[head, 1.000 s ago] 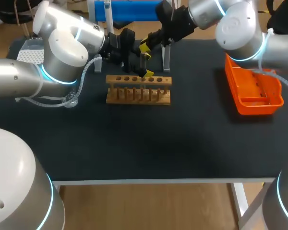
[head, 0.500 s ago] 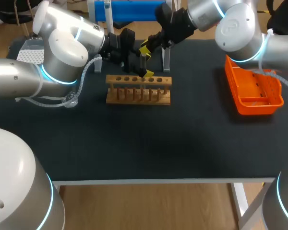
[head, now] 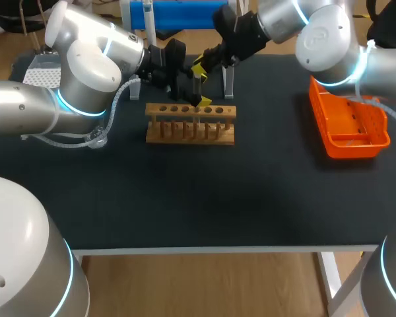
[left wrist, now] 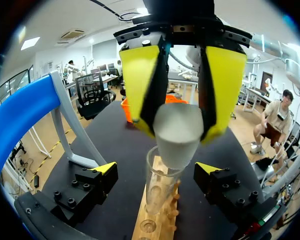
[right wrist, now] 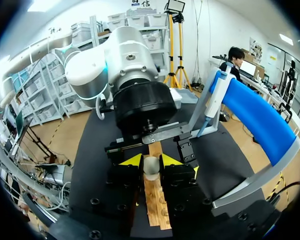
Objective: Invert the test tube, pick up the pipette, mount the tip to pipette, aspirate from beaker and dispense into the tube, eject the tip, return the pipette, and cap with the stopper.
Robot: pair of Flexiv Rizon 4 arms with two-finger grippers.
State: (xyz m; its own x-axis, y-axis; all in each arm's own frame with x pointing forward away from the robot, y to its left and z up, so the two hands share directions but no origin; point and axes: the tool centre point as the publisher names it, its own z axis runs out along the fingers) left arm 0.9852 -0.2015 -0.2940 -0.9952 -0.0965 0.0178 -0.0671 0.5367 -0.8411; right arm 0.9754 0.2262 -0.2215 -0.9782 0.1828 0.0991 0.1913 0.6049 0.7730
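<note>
A clear test tube stands upright in the wooden rack, mouth up. My left gripper is open, one yellow tip on each side of the tube and clear of the glass. Just above the tube's mouth my right gripper is shut on a white stopper, whose narrow end points down at the opening. In the right wrist view the stopper sits between the yellow tips of my right gripper, over the rack. In the head view both grippers meet above the rack's right half, the left gripper below the right gripper.
A blue pipette stand stands at the table's back edge behind the rack. An orange tray lies at the right. A white perforated box sits at the far left. The dark tabletop stretches in front of the rack.
My right arm has stayed almost still with the stopper. The left arm and the tube have stayed put.
</note>
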